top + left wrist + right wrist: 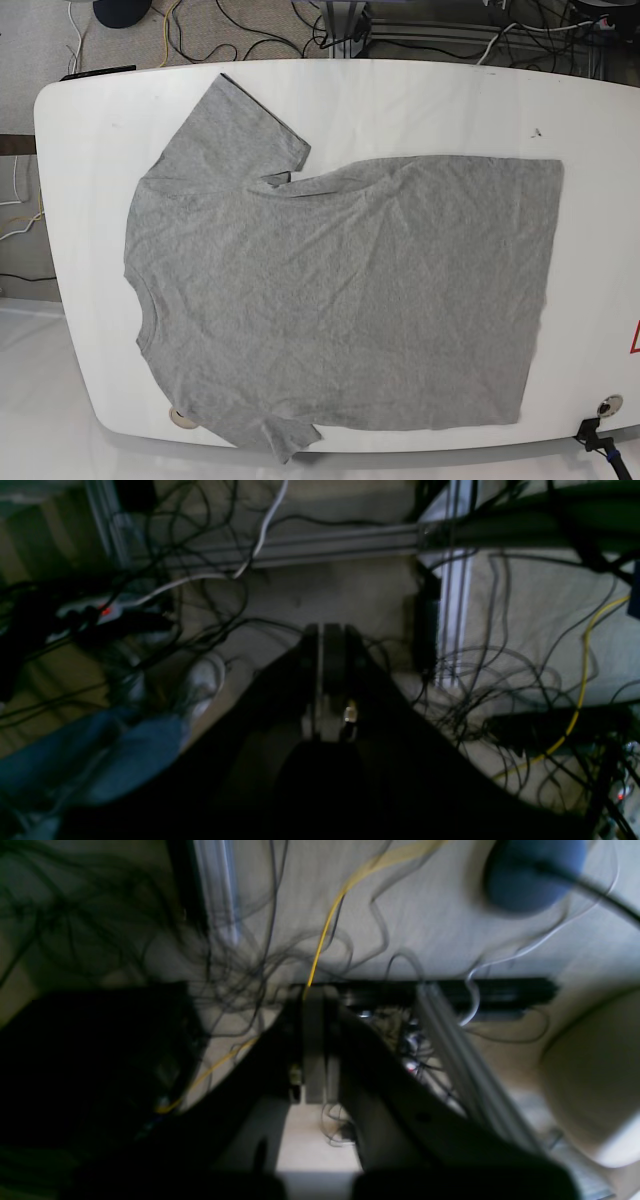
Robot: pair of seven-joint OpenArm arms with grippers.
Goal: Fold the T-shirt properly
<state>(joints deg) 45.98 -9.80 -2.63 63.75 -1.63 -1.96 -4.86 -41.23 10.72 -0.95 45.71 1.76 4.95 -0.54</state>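
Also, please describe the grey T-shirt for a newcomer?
On the large white table with rounded corners, find the heather-grey short-sleeved cotton-like T-shirt. It lies spread, neck toward the view's left. It alone is wide, soft grey cloth there.

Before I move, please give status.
Left tool and right tool shut, nothing held. Shirt spread flat, not folded, lower sleeve over table edge.

A white table (450, 110) bears the grey T-shirt (340, 290), its neck at nine o'clock, its hem at three.
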